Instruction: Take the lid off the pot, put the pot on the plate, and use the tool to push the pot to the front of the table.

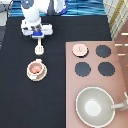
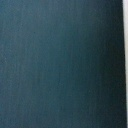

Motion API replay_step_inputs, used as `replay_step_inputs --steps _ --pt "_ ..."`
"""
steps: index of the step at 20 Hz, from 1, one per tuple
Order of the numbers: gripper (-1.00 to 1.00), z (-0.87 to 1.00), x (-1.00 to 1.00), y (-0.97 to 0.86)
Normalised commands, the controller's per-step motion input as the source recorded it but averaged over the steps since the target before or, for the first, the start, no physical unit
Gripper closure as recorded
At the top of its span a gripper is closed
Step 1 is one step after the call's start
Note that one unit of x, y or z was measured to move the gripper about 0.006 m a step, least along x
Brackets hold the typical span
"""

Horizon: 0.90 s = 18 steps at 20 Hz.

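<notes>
My gripper (image 1: 37,37) hangs in the upper left of the exterior view, over the black table (image 1: 20,100), right above the handle end of the spatula (image 1: 39,48). I cannot tell from this view how wide I stand or whether I have hold of that handle; the wrist view gives me only a plain dark surface with a pale strip along one edge.

The lid (image 1: 79,49) is already off. It lies on the upper-left burner of the stove (image 1: 92,112), well apart from the pot (image 1: 36,68). The pot sits on the plate (image 1: 37,76), left of centre, its reddish inside showing. The spatula's slotted head lies just above the pot, near it, and I cannot tell whether the two touch.

My worries:
- The spatula's handle is thin. If I meet it off its line, I judge it could twist or skid on the table.
- The pot rests on a rimmed plate. A shove that lands high on the pot could tip it or slide it off the plate.
- A head that meets the pot off-centre could send pot and plate sideways.

My arm reaches down from the top of the exterior view, the white wrist bunched above my gripper. The large grey sink (image 1: 94,106) sits in the lower right, well away from all this.
</notes>
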Motion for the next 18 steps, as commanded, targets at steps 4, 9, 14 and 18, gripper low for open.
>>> replay_step_inputs --steps 4,9,14,18 --pt "1.00 0.06 0.98 0.00" --pt "1.00 0.19 1.00 0.00" --pt "1.00 0.33 1.00 0.00" --pt "1.00 0.37 1.00 0.00"
